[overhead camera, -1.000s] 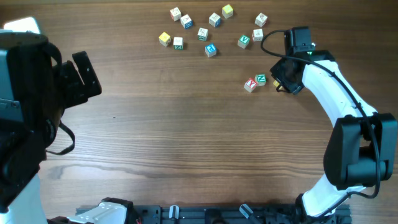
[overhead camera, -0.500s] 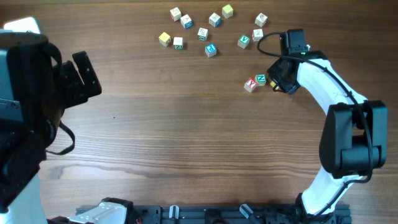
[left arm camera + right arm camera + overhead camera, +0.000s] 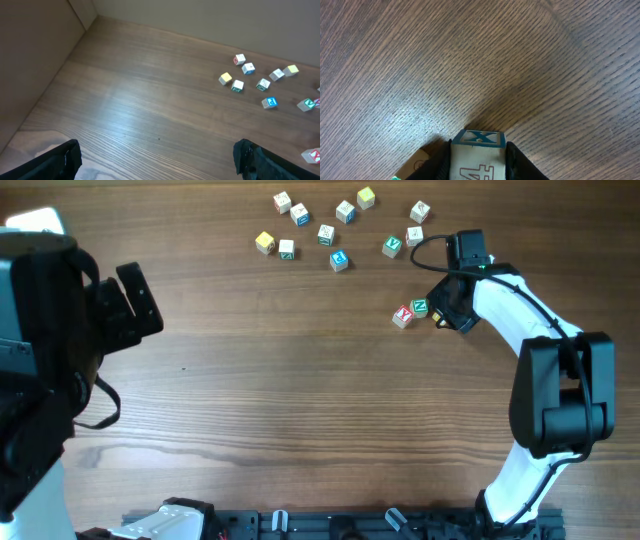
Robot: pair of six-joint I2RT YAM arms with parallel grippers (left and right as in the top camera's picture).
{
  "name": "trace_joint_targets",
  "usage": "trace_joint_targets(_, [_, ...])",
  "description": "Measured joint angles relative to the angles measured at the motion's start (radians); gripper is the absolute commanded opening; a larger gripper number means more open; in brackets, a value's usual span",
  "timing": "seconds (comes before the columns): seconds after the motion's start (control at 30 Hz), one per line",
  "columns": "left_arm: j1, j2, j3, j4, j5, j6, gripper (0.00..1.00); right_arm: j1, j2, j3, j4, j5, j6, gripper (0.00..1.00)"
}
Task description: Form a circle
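No circle of cubes shows; the pale letter cubes lie loose. My right gripper is shut on one cube, which has a teal X on its end and a red 4 on its side. Both fingers press the cube's sides just above the table. Right beside it to the left lie a green-print cube and a red-print cube, touching each other. The nearer one shows as a tan face by my left finger. My left gripper hangs open far to the left, nothing between its fingers.
Several more letter cubes are scattered along the far edge of the wooden table; the left wrist view shows them too. The right arm arches over the right side. A wall borders the table's left edge.
My right gripper has shifted a little to the left with its cube, closing on the green and red pair. The left arm has not moved.
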State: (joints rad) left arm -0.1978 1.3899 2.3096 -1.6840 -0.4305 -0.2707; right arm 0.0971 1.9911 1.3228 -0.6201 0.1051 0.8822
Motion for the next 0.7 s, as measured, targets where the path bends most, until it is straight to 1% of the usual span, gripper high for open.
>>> trace_joint_targets(0.1, [0.000,0.000,0.000,0.000,0.000,0.000,1.00,0.000,0.009,0.000,0.000,0.000,0.004,0.51])
trace_joint_targets(0.23, [0.000,0.000,0.000,0.000,0.000,0.000,1.00,0.000,0.021,0.000,-0.001,-0.002,0.007,0.58])
trace_joint_targets(0.43, [0.000,0.000,0.000,0.000,0.000,0.000,1.00,0.000,0.021,0.000,0.014,-0.004,0.007,0.60])
trace_joint_targets(0.7, [0.000,0.000,0.000,0.000,0.000,0.000,1.00,-0.002,0.021,0.000,0.034,-0.005,0.007,0.60])
